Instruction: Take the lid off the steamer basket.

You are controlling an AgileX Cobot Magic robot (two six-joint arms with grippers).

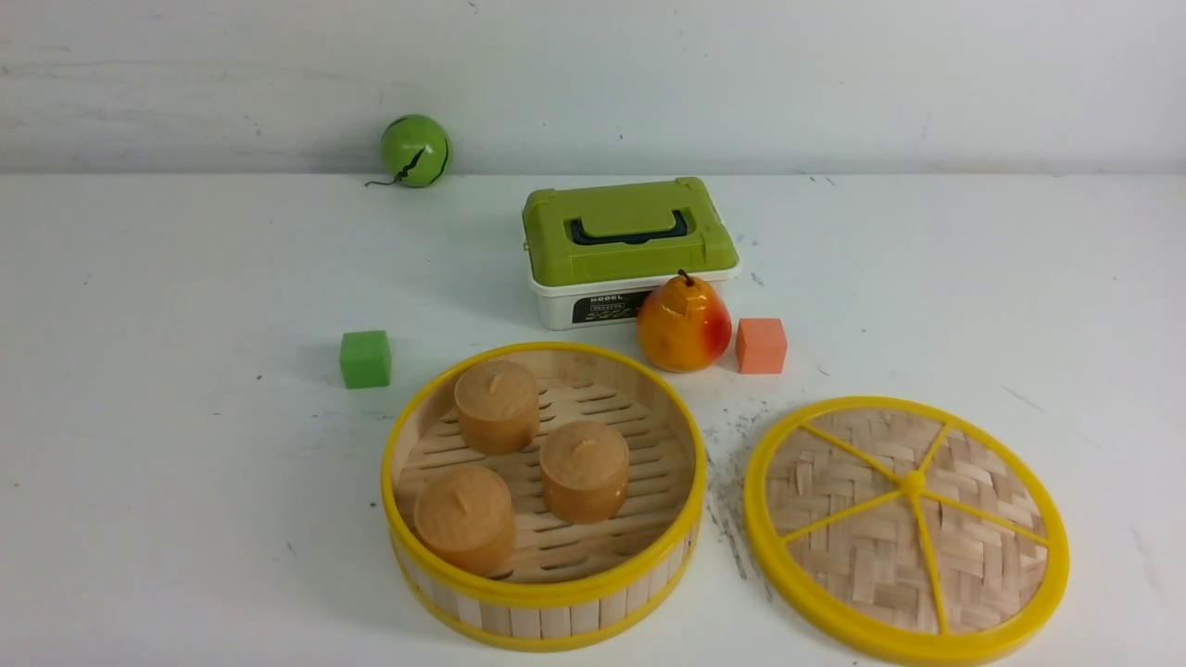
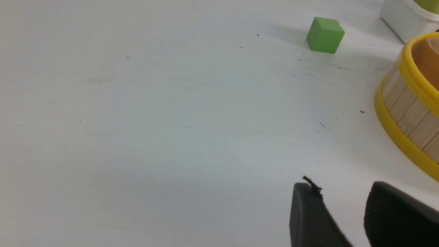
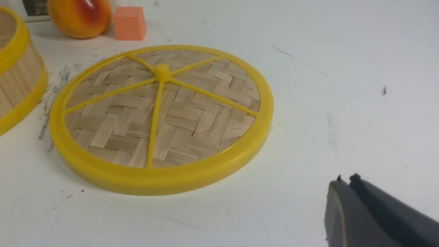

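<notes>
The lid (image 1: 906, 528), a woven bamboo disc with a yellow rim and spokes, lies flat on the white table to the right of the steamer basket (image 1: 542, 611). The basket stands uncovered with three brown bun-like cylinders (image 1: 497, 405) inside. In the right wrist view the lid (image 3: 161, 116) lies apart from my right gripper (image 3: 345, 179), whose jaws are pressed together with nothing between them. In the left wrist view my left gripper (image 2: 343, 188) hangs over bare table with a gap between its fingers, beside the basket wall (image 2: 408, 113). Neither arm shows in the front view.
A white box with a green top (image 1: 630, 250) stands behind the basket. A pear (image 1: 684, 324) and an orange cube (image 1: 761, 346) sit in front of it. A green cube (image 1: 365, 358) lies left of the basket; a green ball (image 1: 414, 150) rests by the back wall.
</notes>
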